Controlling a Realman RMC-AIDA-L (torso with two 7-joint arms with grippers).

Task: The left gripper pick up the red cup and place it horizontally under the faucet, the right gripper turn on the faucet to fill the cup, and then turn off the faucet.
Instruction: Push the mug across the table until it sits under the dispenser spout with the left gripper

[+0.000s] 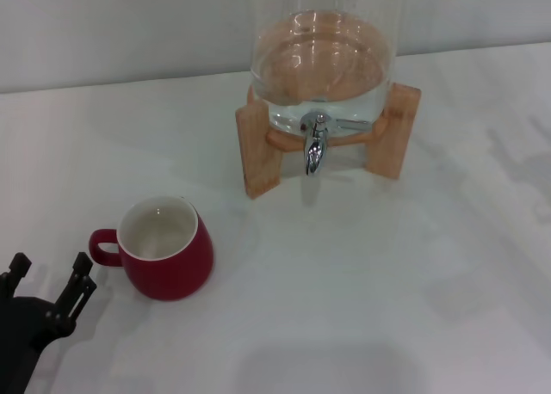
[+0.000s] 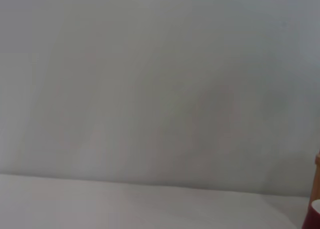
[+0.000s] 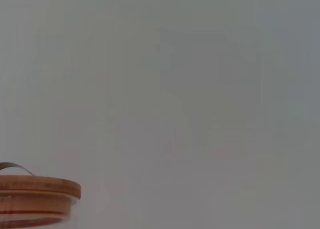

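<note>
The red cup (image 1: 165,249) stands upright on the white table, cream inside showing, its loop handle turned toward the left edge. My left gripper (image 1: 49,275) is at the lower left corner of the head view, a short way from that handle, open with nothing between its two black fingers. The chrome faucet (image 1: 315,144) hangs with its spout down from the glass dispenser (image 1: 323,58) in its wooden stand (image 1: 260,149), behind and to the right of the cup. A sliver of the red cup (image 2: 315,218) shows in the left wrist view. The right gripper is out of view.
The white table (image 1: 387,273) stretches in front of the dispenser to a pale wall at the back. The dispenser's wooden lid (image 3: 37,189) shows in the right wrist view.
</note>
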